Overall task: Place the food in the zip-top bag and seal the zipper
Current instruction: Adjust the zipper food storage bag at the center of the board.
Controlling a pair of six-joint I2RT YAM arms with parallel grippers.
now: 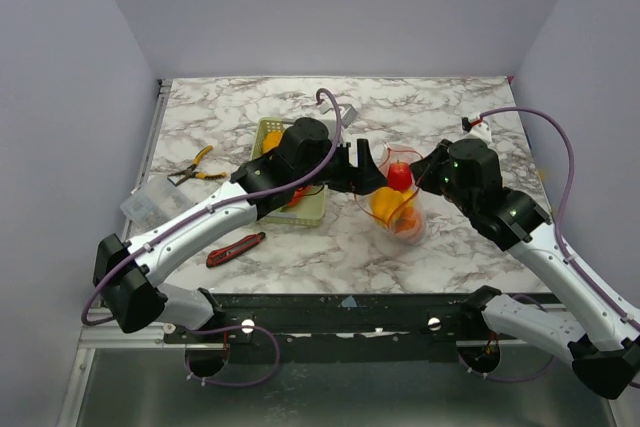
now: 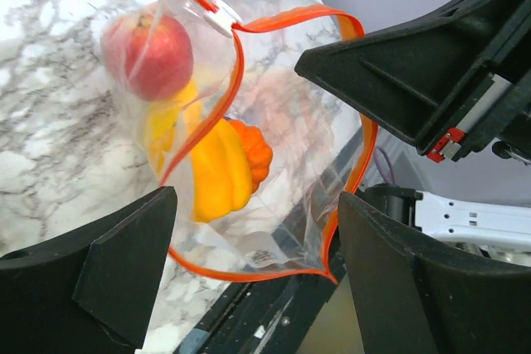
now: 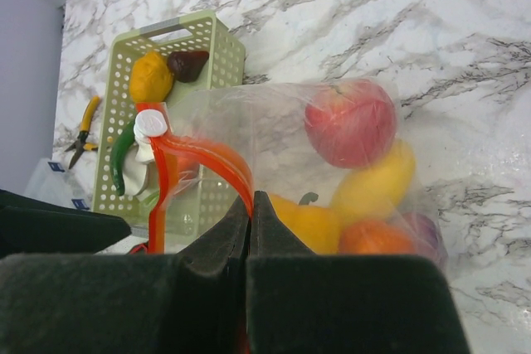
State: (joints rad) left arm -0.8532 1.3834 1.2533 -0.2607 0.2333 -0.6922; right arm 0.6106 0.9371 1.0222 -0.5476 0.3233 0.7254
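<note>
The clear zip-top bag (image 1: 402, 209) stands on the marble table with its mouth gaping. Inside it lie a red apple (image 3: 348, 122), a yellow lemon (image 3: 377, 178), a yellow pepper (image 2: 216, 173), an orange fruit (image 3: 369, 238) and a purple piece (image 3: 423, 234). The orange-red zipper (image 2: 226, 93) forms an open loop with a white slider (image 2: 212, 14) at one end. My right gripper (image 3: 250, 201) is shut on the zipper strip and also shows in the top view (image 1: 428, 169). My left gripper (image 2: 257, 198) is open and empty, just outside the bag's mouth (image 1: 365, 159).
A pale green mesh basket (image 1: 268, 132) sits left of the bag. It holds an orange-yellow fruit (image 3: 149, 76), a dark piece (image 3: 187, 62) and a green chili (image 3: 123, 159). A red-and-black utility knife (image 1: 236, 249), yellow-handled pliers (image 1: 195, 167) and a clear box (image 1: 150, 197) lie at the left.
</note>
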